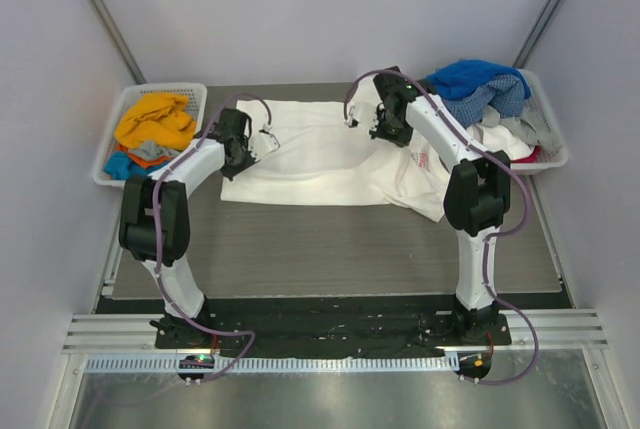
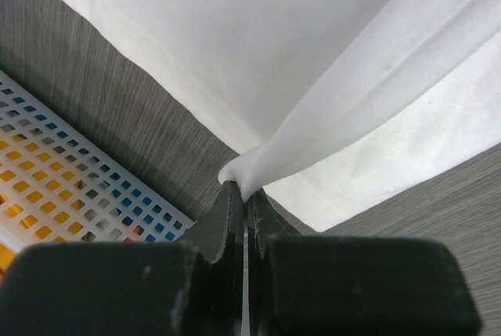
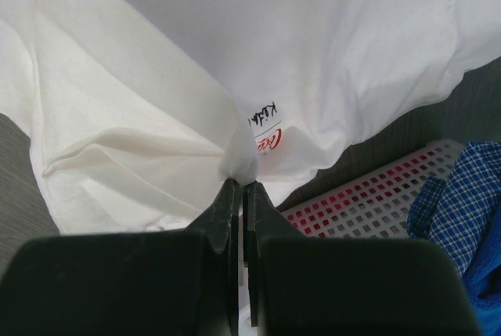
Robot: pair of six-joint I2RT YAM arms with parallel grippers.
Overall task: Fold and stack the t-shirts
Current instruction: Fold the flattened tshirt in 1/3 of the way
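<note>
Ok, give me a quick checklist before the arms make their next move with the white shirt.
1. Left claw shut on a fold of the white t-shirt: ok.
2. Right claw shut on the same shirt, beside its red print: ok.
3. Shirt lying flat on the table: not ok, its right side is bunched.
4. Shirt apart from the left basket: ok, bare table lies between them.
5. Shirt apart from the right basket: ok, bare table shows between them.

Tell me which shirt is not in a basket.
The big white shirt; the orange shirt sits in the left basket, the blue shirt and checked shirt in the right basket.
</note>
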